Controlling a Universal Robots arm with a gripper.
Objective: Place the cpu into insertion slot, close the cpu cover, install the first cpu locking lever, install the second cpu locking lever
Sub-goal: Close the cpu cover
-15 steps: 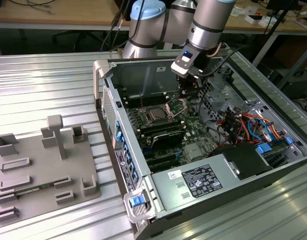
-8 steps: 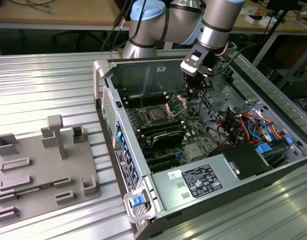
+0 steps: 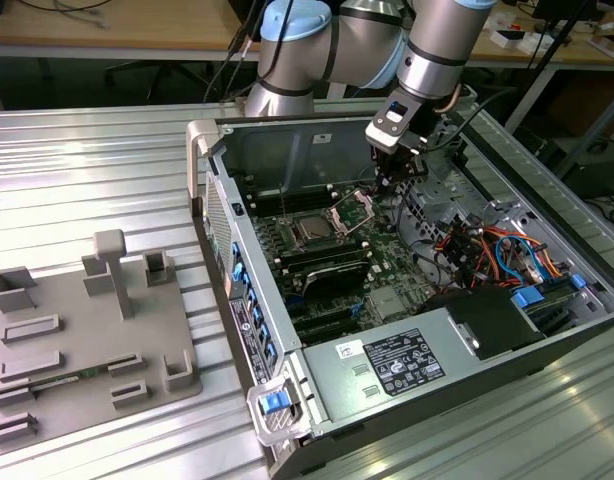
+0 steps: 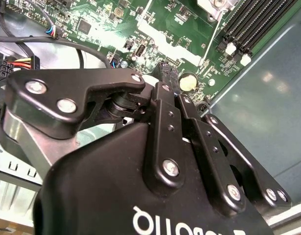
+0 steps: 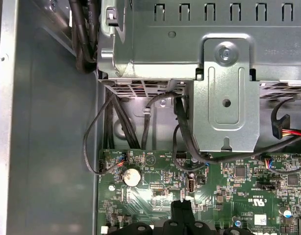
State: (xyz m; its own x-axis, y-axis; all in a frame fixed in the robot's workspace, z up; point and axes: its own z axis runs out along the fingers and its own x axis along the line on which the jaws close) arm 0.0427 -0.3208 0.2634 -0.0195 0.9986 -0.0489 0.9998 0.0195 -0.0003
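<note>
Grey steel computer case (image 3: 249, 285) lies open. Over its green board (image 3: 387, 272) the gripper (image 3: 389, 188), fingers pinched together and empty, hangs just to the exterior view's right of the raised cpu cover (image 3: 353, 207). The cpu (image 3: 312, 231) sits flat left of it. That cover looks thin, stiff and light, best pushed at its free edge.
</note>
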